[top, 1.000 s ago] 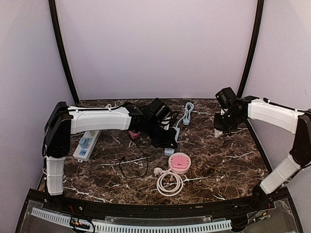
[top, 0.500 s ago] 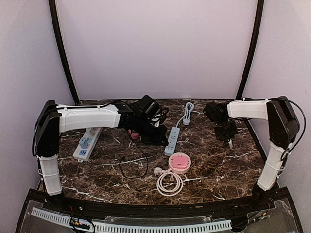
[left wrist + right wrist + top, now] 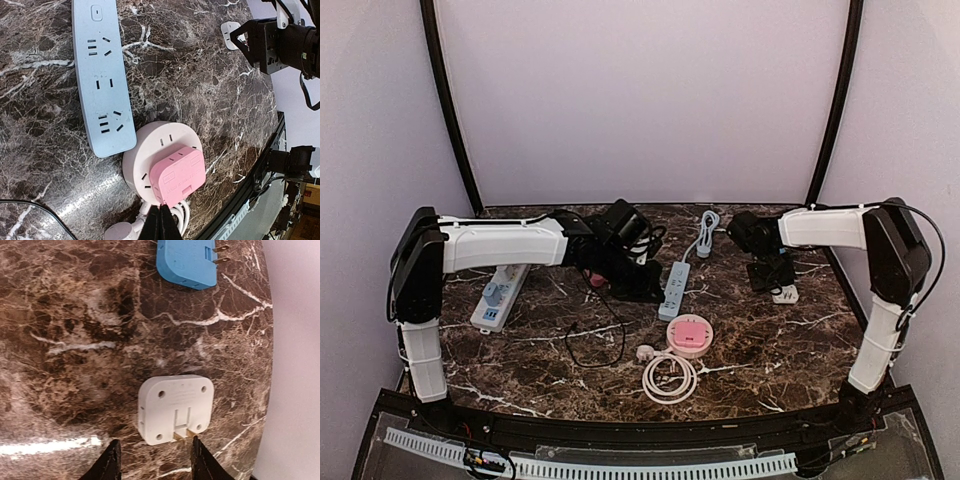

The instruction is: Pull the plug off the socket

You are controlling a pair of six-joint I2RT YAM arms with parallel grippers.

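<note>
A dark brown marble-patterned table stands inside pale lilac walls, framed by two black arched poles; the left arm reaches across to the middle and the right arm folds inward at the right rear.

A white power strip lies at the left, its far end hidden under the left arm, with a grey plug and a blue one seated in it, though their shapes are too small to make out; a pale blue power strip lies at the centre, its slots facing up; a bundled grey cable lies just beyond its far end; just nearer stands a round pink socket with a pink plug pushed into it; a coiled white cable lies in front of that, and a loose black cable loops to the left.

The left gripper has its tips pressed together on nothing, hanging above and to the left of the round socket.

The right gripper stands with its fingers apart and grips nothing; the white plug lies on the table just ahead of them, brass prongs up, well apart from the pale blue power strip; a blue adapter beyond it is cut off by the frame's top edge.
</note>
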